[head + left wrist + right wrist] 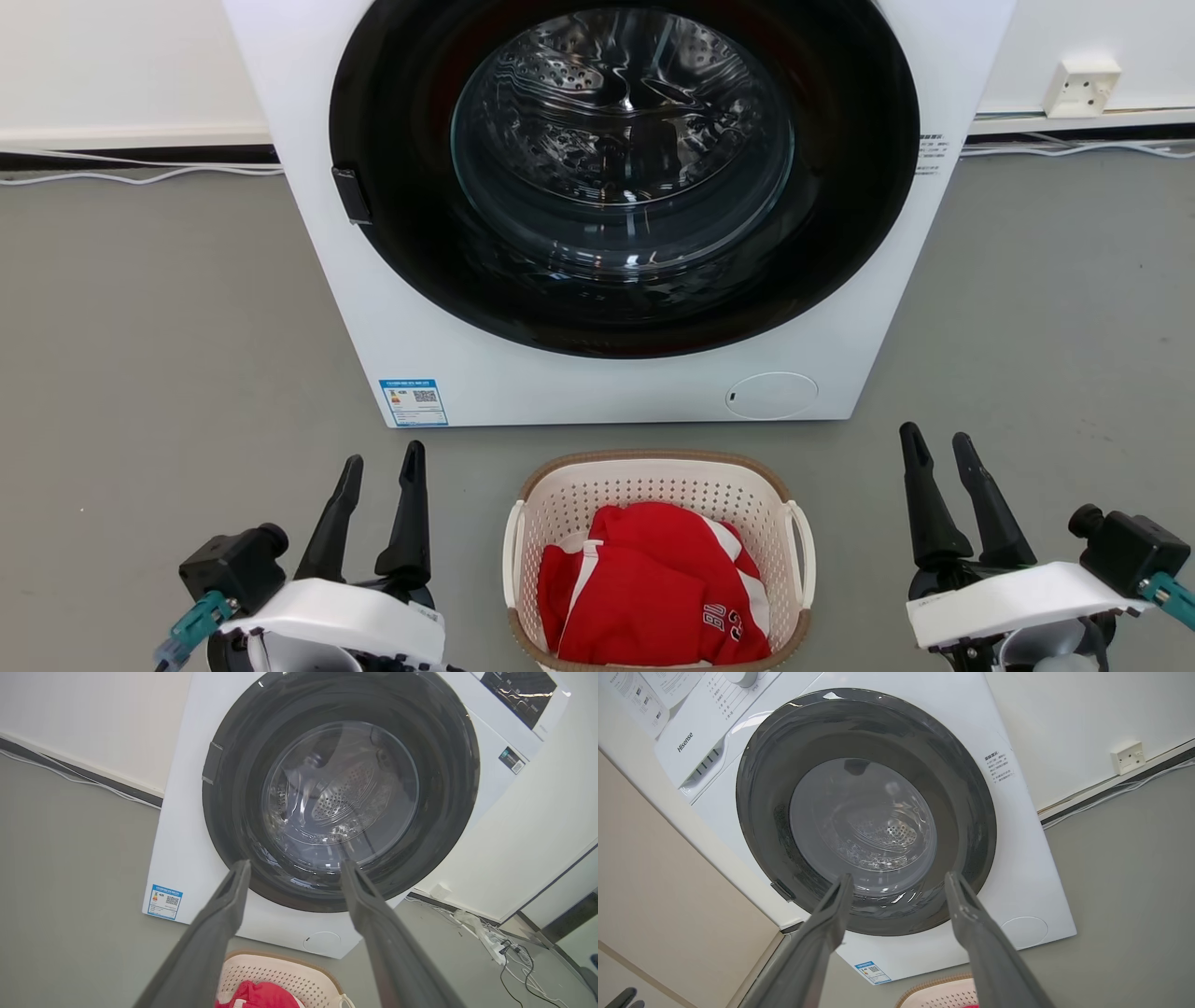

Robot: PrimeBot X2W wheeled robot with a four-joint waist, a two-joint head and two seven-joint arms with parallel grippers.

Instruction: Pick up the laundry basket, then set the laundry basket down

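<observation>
The basket [653, 461] looks like light, stiff plastic holding red cloth [653, 588]; grip its side handles [512, 551]. The left gripper [383, 457] and right gripper [935, 437] flank it, parted and empty.

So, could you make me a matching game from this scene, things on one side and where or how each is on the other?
1 laundry basket
2 red garment
3 washer door
4 left claw

A shut
B open, holding nothing
C on the floor before the washer
D lying in the laundry basket

Pairs: 1-C, 2-D, 3-A, 4-B
</observation>
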